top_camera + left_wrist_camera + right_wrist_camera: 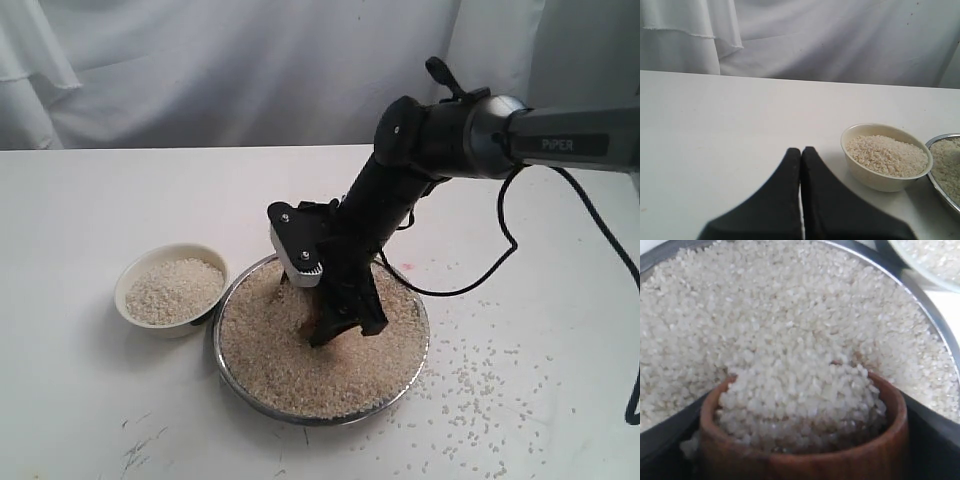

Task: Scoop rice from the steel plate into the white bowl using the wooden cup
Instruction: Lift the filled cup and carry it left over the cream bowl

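Observation:
The steel plate (412,372) lies mid-table, heaped with rice (290,355). My right gripper (342,318) reaches down into it, shut on the wooden cup (805,462). In the exterior view the fingers mostly hide the cup. It is reddish-brown, sunk into the heap, and full of rice (800,395). Dark fingers (932,432) press on both of its sides. The white bowl (135,272) stands just left of the plate, holding rice, and shows beside the plate rim (940,187) as the bowl (875,177). My left gripper (801,152) is shut and empty, well above bare table short of the bowl.
Loose grains (480,375) are scattered on the table right of the plate. A black cable (500,255) loops down from the right arm behind the plate. White cloth (200,60) hangs along the table's back edge.

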You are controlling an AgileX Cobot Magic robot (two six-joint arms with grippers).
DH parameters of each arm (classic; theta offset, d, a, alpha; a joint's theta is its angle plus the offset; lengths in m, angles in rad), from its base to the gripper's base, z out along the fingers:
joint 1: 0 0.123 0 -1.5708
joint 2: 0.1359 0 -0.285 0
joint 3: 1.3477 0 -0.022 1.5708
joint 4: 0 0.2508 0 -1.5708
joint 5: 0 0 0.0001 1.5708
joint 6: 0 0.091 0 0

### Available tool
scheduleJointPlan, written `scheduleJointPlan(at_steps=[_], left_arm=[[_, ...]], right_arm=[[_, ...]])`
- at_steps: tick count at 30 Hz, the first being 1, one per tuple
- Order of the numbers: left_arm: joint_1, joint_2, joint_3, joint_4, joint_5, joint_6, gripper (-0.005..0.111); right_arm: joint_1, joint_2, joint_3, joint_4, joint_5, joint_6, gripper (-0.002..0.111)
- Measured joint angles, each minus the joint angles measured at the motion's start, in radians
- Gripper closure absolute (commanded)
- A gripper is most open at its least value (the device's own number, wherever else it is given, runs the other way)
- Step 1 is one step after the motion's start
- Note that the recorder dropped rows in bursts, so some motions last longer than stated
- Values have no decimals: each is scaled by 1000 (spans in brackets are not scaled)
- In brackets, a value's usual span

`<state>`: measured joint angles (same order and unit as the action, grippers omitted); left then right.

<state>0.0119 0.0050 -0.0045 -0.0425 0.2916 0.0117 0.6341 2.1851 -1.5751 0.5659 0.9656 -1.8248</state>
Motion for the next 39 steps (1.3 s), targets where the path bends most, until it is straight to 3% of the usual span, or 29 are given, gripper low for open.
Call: scheduleJointPlan(at_steps=[13, 22, 39], left_arm=[[0, 0, 0, 0, 0, 0, 107], [0, 0, 0, 0, 0, 0, 107], [0, 0, 0, 0, 0, 0, 107]], right_arm=[[-6, -24, -4, 111, 3, 0, 108], [-4, -24, -112, 133, 6, 39, 108], [104, -24, -238, 127, -90, 89, 108]])
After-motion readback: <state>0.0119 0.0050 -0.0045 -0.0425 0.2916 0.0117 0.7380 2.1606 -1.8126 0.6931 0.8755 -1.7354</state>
